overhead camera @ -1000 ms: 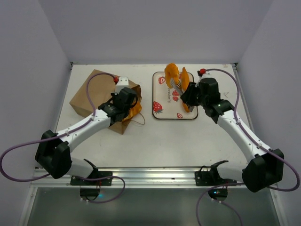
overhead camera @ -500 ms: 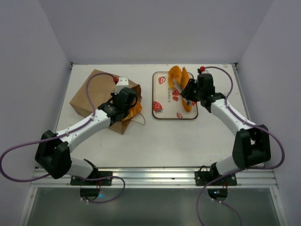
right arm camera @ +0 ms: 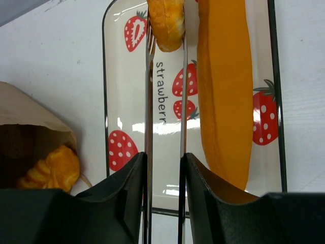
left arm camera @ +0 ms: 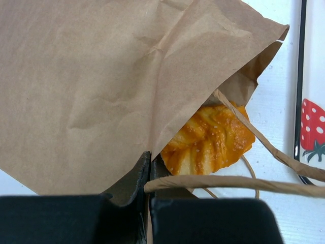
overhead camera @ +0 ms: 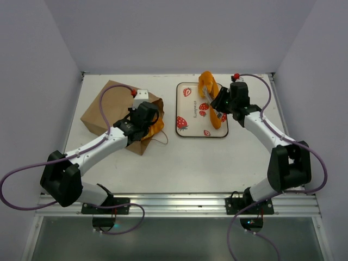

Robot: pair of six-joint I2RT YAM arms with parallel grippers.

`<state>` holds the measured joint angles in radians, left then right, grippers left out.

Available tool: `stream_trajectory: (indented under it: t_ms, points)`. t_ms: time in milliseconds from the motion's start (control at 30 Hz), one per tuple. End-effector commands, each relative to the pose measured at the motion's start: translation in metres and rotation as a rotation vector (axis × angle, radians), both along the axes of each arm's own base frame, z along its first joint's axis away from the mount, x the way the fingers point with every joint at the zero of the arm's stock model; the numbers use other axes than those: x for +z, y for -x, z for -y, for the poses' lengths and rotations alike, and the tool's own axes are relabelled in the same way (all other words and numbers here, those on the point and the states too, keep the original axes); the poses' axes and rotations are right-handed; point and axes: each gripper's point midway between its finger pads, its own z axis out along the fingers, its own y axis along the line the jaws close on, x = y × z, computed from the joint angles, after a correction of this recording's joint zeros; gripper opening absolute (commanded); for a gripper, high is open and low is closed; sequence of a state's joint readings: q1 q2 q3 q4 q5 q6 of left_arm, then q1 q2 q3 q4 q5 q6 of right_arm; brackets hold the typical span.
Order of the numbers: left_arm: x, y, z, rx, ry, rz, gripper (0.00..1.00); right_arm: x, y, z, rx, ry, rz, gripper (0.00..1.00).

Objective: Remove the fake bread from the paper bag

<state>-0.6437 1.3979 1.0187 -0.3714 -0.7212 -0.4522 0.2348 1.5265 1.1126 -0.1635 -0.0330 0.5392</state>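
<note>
Because the right gripper (right arm camera: 163, 168) clamps metal tongs (right arm camera: 148, 127) nipping the bread piece (right arm camera: 166, 20) only at its end, it could drop; the left gripper (left arm camera: 151, 165) pinches the paper bag (left arm camera: 91, 76).

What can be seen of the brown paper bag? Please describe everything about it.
The paper bag is creased brown kraft paper, lying flat on the table's left side, mouth open toward the strawberry tray. Twisted paper handles trail from the mouth, where a braided bread peeks out. The left gripper pinches its edge.

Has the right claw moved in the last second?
Yes. Against the strawberry tray, the right claw has shifted toward the tray's far edge, taking the tongs along.
</note>
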Motion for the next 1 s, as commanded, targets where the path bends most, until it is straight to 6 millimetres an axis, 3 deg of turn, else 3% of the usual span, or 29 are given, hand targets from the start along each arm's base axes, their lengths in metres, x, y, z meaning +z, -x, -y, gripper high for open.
stream_trajectory:
  t_ms: [0,433,967]
  points:
    - [0.018,-0.006,0.0,0.021,0.039,0.075,0.0,0.043,-0.028,0.004,-0.041,-0.022,0.14,0.34]
    - [0.019,-0.005,0.0,0.017,0.042,0.076,0.0,0.044,-0.028,0.007,-0.042,-0.021,0.133,0.51]
    - [0.021,-0.004,0.001,0.014,0.052,0.077,0.0,0.062,-0.011,0.021,-0.069,0.028,0.15,0.53]
